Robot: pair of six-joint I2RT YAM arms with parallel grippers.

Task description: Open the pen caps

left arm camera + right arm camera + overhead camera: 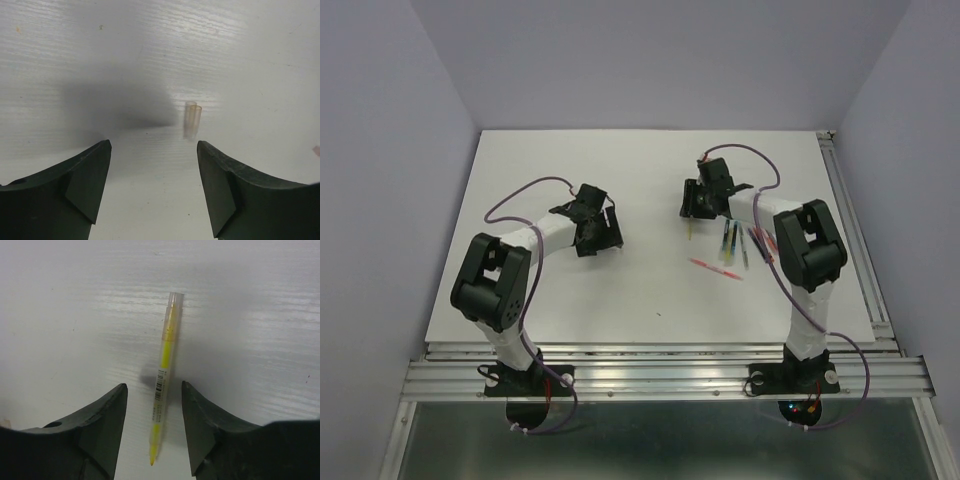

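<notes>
A pale translucent pen cap point(192, 119) lies on the white table point(240, 60), just ahead of my left gripper point(153, 150), which is open and empty above it. A yellow pen point(164, 385) lies between the fingers of my right gripper point(154, 387), with its pointed yellow tip toward the wrist and its clear end pointing away. The right gripper is open, with a gap to the pen on each side. In the top view the left gripper point(590, 232) is left of centre. The right gripper point(695, 205) is right of centre, over the yellow pen point(691, 232).
Several coloured pens point(738, 243) lie in a loose group to the right of the right gripper. A pink pen point(716, 267) lies nearer the front. A metal rail point(860, 250) runs along the table's right edge. Grey walls enclose the back and sides.
</notes>
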